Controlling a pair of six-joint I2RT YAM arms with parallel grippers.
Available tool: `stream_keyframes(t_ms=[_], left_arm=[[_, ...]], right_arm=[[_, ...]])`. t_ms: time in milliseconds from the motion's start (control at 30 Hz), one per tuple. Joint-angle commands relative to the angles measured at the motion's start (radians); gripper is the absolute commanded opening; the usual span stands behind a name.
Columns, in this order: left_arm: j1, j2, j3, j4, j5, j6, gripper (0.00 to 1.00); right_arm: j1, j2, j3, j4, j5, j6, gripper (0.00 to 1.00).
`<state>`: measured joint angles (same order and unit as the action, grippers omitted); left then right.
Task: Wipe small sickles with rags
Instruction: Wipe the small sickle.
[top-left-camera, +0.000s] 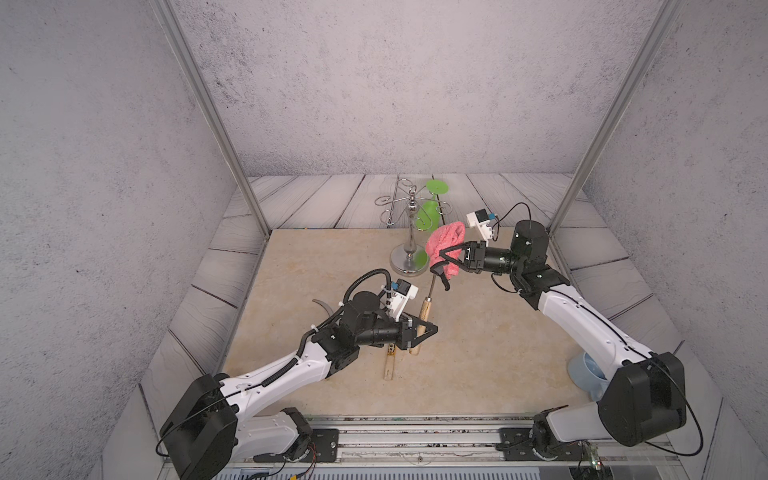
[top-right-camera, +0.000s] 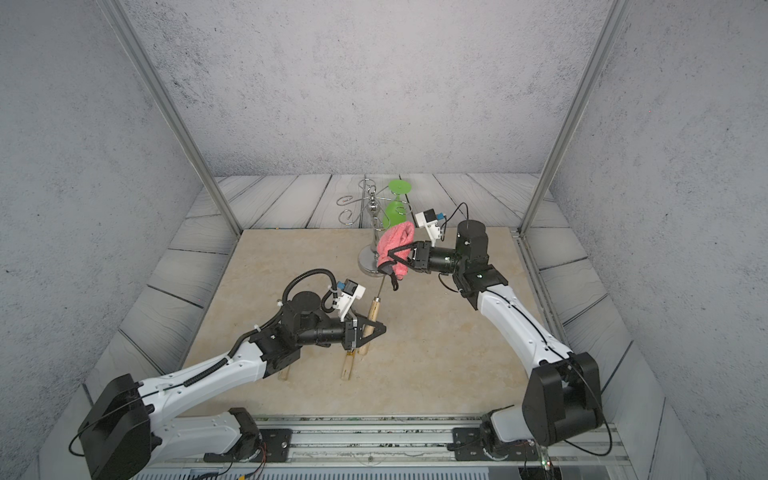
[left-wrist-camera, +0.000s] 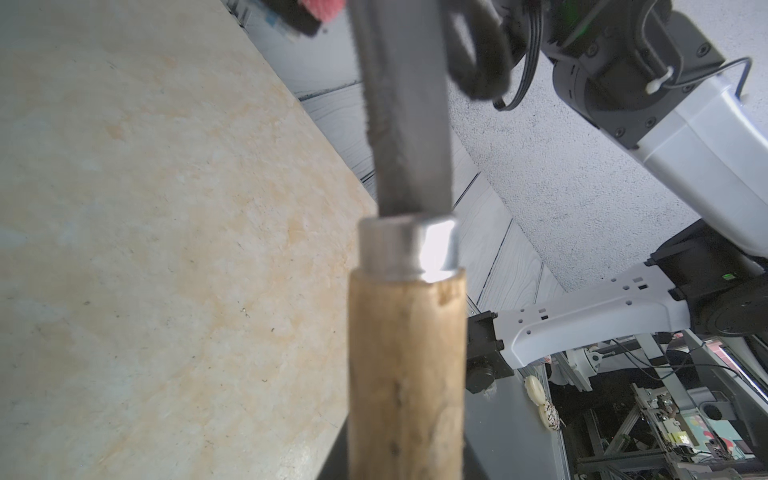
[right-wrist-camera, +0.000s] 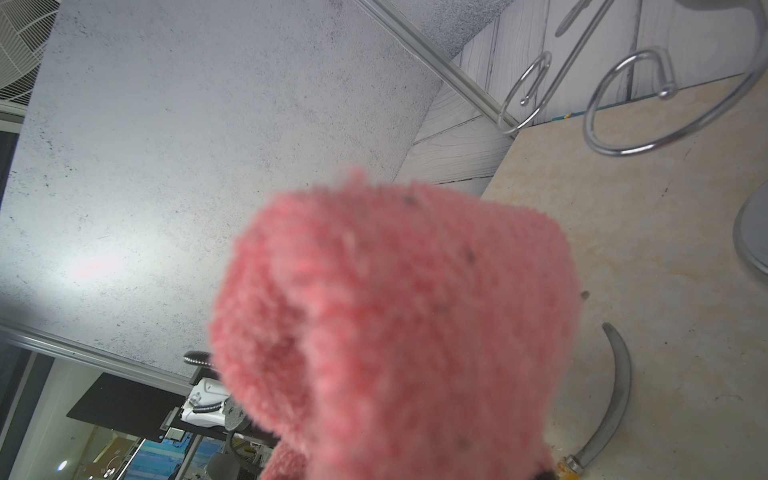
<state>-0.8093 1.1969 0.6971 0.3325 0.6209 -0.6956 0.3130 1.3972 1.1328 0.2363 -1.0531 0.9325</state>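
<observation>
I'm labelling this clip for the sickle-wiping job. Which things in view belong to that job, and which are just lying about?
Part of the job: held sickle, in the left gripper; pink rag, in the right gripper; labelled sickle and third sickle, lying on the table.

Just lying about: chrome stand; green goblet hanging on it; pale blue cup.

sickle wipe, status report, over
Left jaws shut on sickle handle. Right jaws shut on rag, rag at the blade. Stand close behind rag; two more sickles lie under left arm.
</observation>
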Motion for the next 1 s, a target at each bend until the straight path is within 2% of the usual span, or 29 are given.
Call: stream_keyframes(t_ms=[0, 267, 467, 567, 800, 967], left_arm=[[0.000, -0.024, 0.057, 0.113, -0.034, 0.051, 0.00], [0.015, 0.012, 0.099, 0.129, -0.037, 0.060, 0.00], [0.070, 0.030, 0.138, 0.135, -0.014, 0.050, 0.00], [0.110, 0.033, 0.147, 0.136, -0.003, 0.034, 0.00], [0.148, 0.035, 0.138, 0.150, 0.026, -0.008, 0.00], [0.149, 0.001, 0.114, 0.138, 0.035, -0.019, 0.00]], right_arm=[[0.032, -0.026, -0.053, 0.103, 0.030, 0.108, 0.06], [0.111, -0.049, -0.088, 0.144, 0.053, 0.137, 0.07], [0.158, -0.116, -0.133, 0.072, 0.077, 0.085, 0.07], [0.161, -0.157, -0.163, -0.002, 0.081, 0.042, 0.07], [0.145, -0.306, -0.177, -0.378, 0.187, -0.181, 0.07], [0.070, -0.366, -0.214, -0.407, 0.193, -0.182, 0.07]])
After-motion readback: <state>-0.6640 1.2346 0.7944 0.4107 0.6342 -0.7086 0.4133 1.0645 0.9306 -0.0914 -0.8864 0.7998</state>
